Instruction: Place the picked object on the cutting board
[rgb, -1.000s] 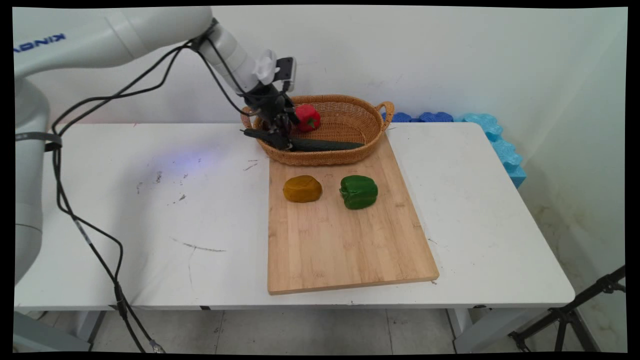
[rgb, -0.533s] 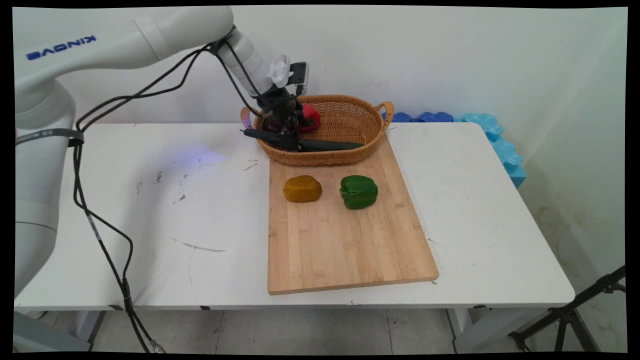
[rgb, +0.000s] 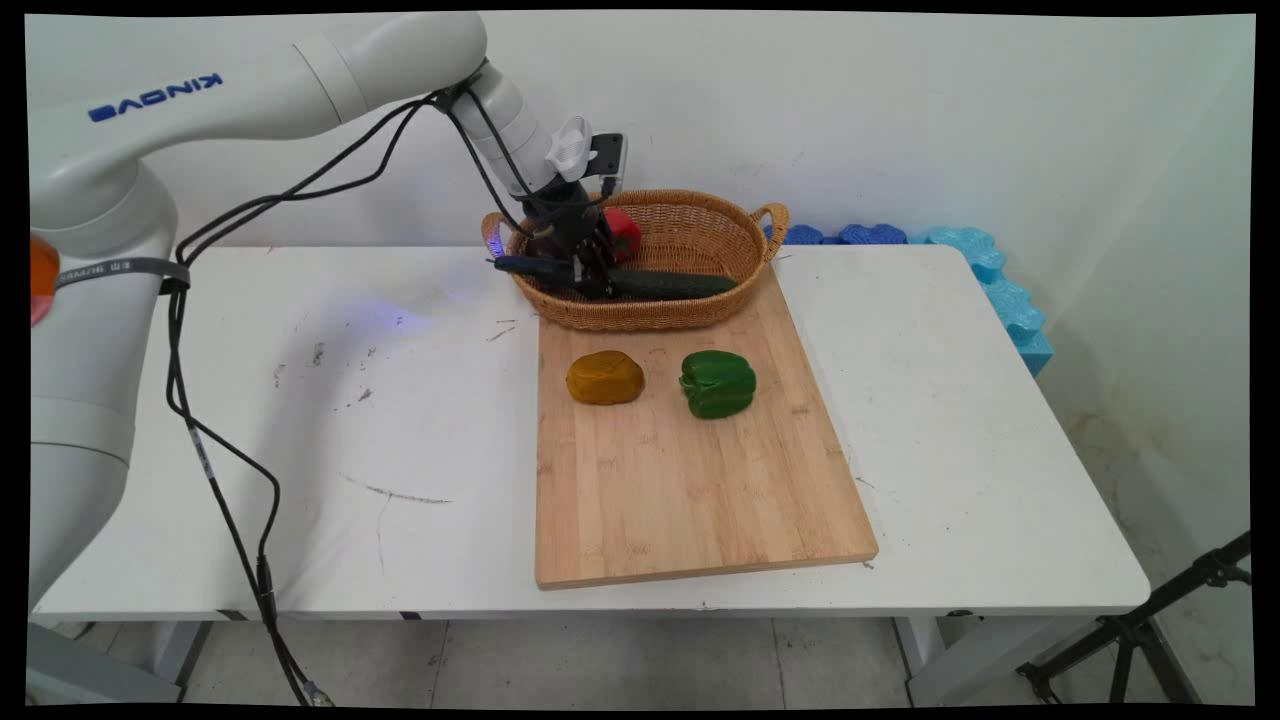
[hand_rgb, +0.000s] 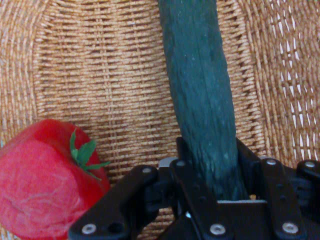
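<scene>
Inside basket (rgb: 700, 300), claw (rgb: 588, 278) clamping cucumber (hand_rgb: 200, 95) — lengthwise ahead

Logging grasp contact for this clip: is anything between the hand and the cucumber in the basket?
Nothing visible. The hand is shut on the cucumber, which runs up from between its fingers, as the hand view shows. The red pepper lies beside it in the basket, clear of the grip.
</scene>
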